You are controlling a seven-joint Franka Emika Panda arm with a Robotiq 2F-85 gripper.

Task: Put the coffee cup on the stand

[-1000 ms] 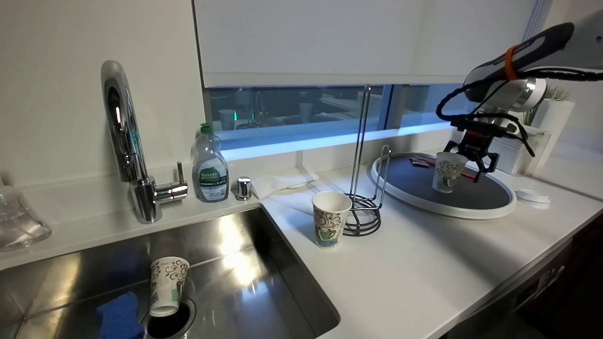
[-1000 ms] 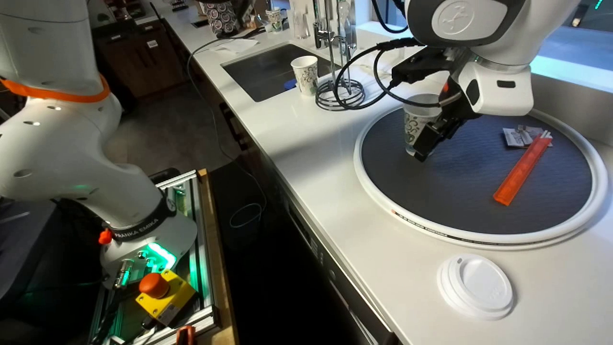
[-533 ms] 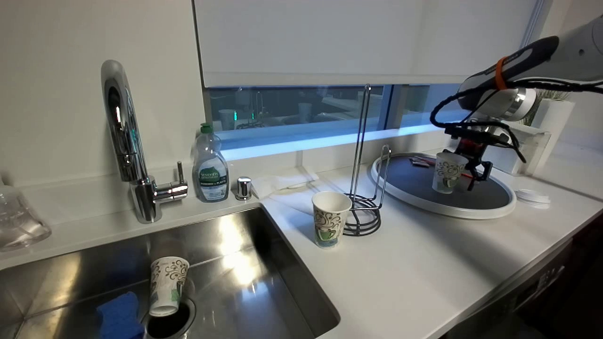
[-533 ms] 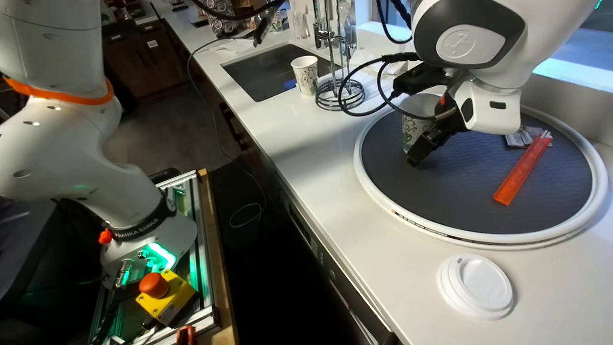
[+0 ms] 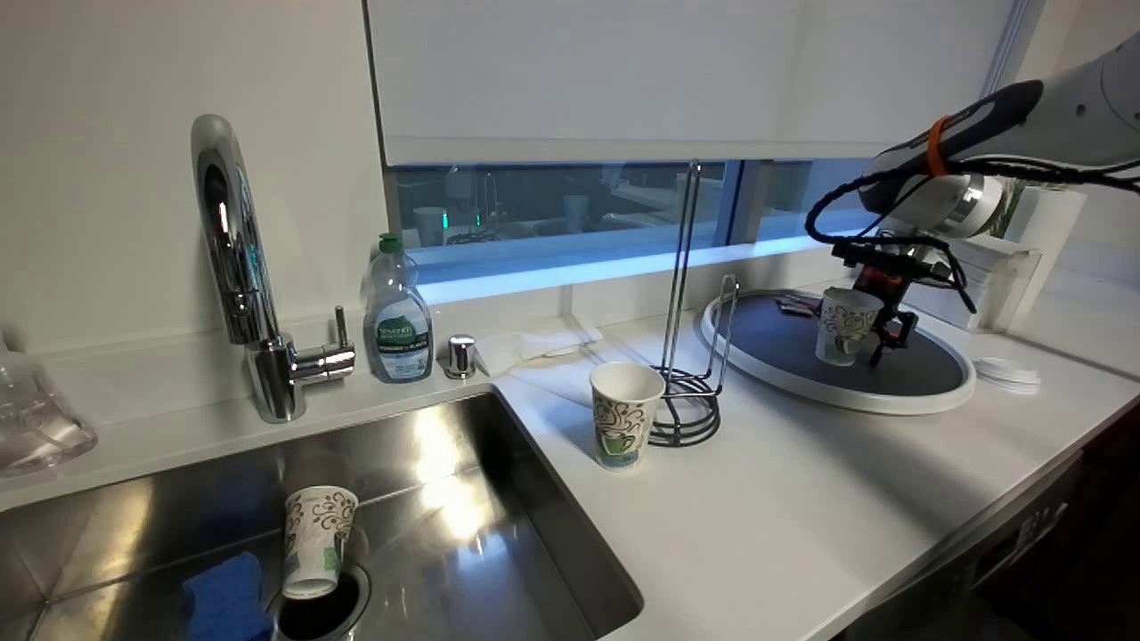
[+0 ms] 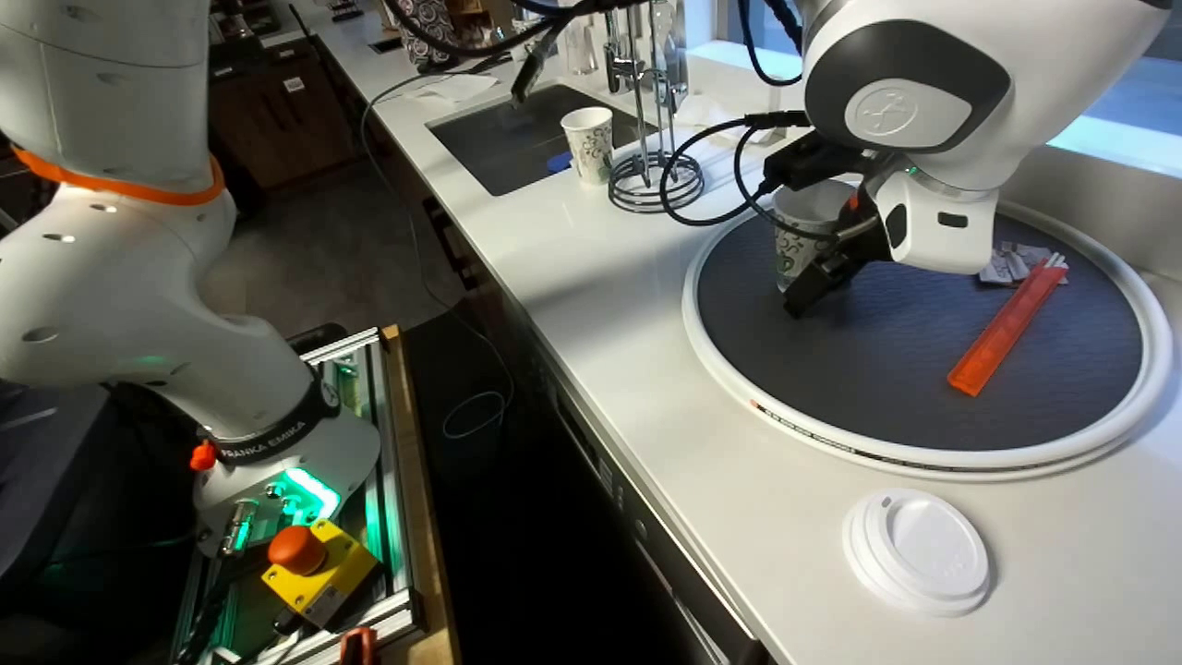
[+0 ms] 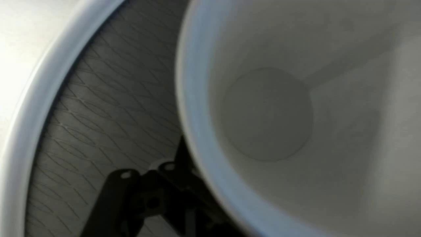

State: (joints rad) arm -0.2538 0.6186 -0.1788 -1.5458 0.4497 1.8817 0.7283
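Observation:
A patterned white paper coffee cup [image 5: 843, 334] stands upright on the round dark tray, seen also as a coffee cup [image 6: 805, 231] in an exterior view. Its wide mouth and the coffee cup's [image 7: 266, 115] bottom fill much of the wrist view. My gripper [image 5: 859, 334] is low against this cup, jaws wide apart. A black finger [image 7: 151, 200] lies along the outside of the rim; the opposite one is hidden by the cup. The stand [image 5: 684, 427], a wire frame with tall upright, short side loop and ringed base, is on the counter between tray and sink; the stand [image 6: 657, 185] shows behind the arm cables too.
Another paper cup [image 5: 622, 418] stands beside the stand's base; a further cup [image 5: 319, 543] lies in the sink [image 5: 436, 499] near a blue sponge [image 5: 223, 592]. The tray [image 6: 729, 388] has a raised white rim and carries an orange packet [image 6: 1005, 328]. White lids [image 6: 916, 552] lie nearby.
My gripper has come down and moved in around the cup. The tray has turned very slightly, shifting the cup and packets a little. The jaws stay spread.

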